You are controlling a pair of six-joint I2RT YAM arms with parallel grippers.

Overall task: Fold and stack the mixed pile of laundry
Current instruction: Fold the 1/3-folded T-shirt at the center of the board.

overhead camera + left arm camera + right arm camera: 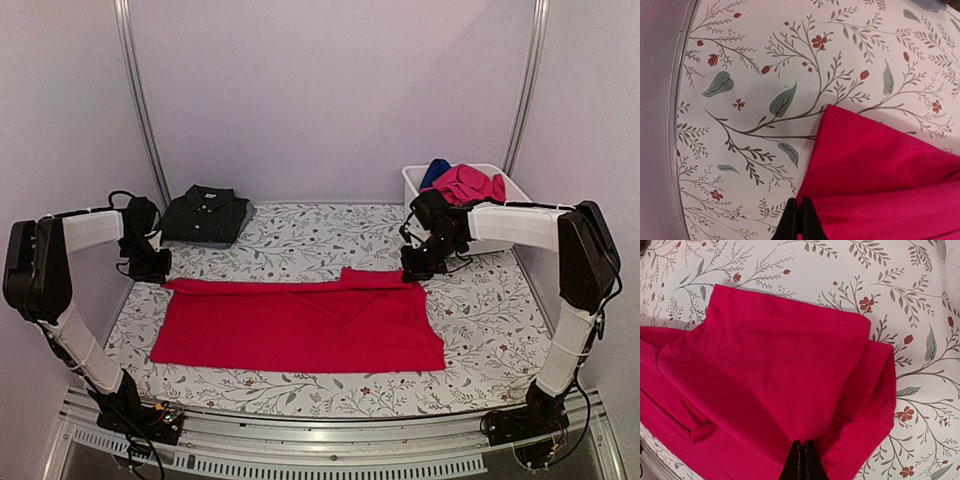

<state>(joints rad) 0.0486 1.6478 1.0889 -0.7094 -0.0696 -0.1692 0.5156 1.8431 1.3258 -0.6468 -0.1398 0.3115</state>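
left tool (800, 206) is clenching a corner of the soft red cotton tee (300, 325) | right tool (803, 446) is pinching its opposite folded corner | tee is lying between both tools | folded charcoal polo (206, 215) is sitting just beyond left tool | white rectangular plastic tub (412, 180) beyond right tool

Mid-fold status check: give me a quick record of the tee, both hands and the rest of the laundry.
red tee: flat on the floral cloth, far edge partly folded over
left hand: shut on the tee's far left corner
right hand: shut on the tee's far right corner
dark polo: folded, far left
tub: far right, holds pink garment and blue garment
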